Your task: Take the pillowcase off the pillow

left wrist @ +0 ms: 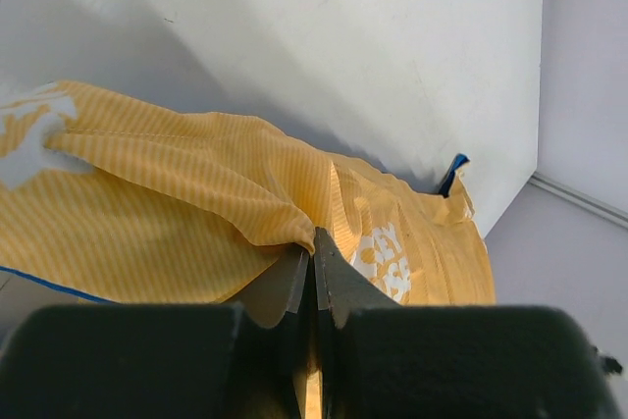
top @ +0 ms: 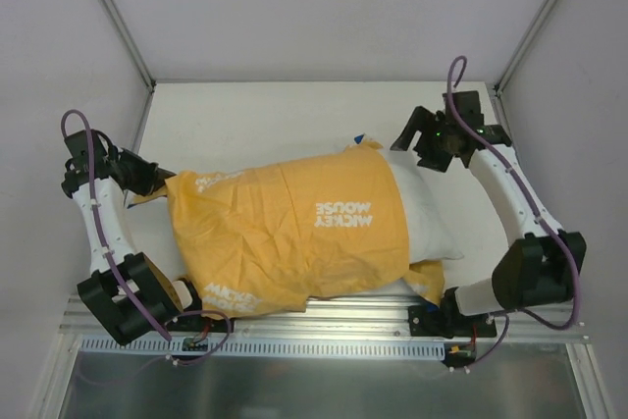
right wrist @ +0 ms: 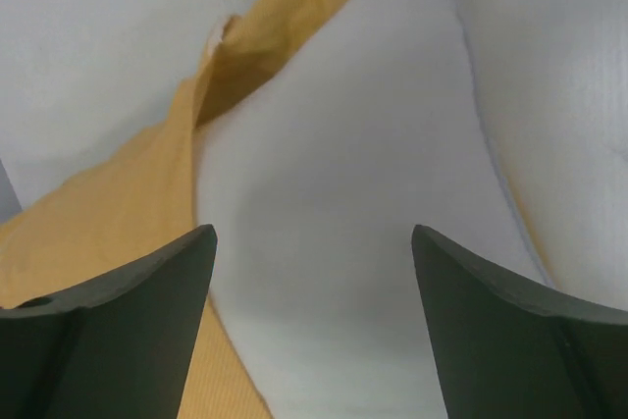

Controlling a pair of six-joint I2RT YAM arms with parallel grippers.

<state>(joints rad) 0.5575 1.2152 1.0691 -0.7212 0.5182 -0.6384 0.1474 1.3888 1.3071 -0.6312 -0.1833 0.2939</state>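
Left edge of table: left gripper pinched tight on a bunched fold of the pillowcase. Pillowcase lies across the table's middle and down to the near edge, orange-yellow side up, with a sliver of blue at its far right corner. White print "MICKEY MOUSE" reads upside down from above; a second print sits partly folded at the near edge. Pillow: white end pokes out of the case's right opening. Right gripper over that bare end, jaws spread wide, gripping nothing; contact unclear.
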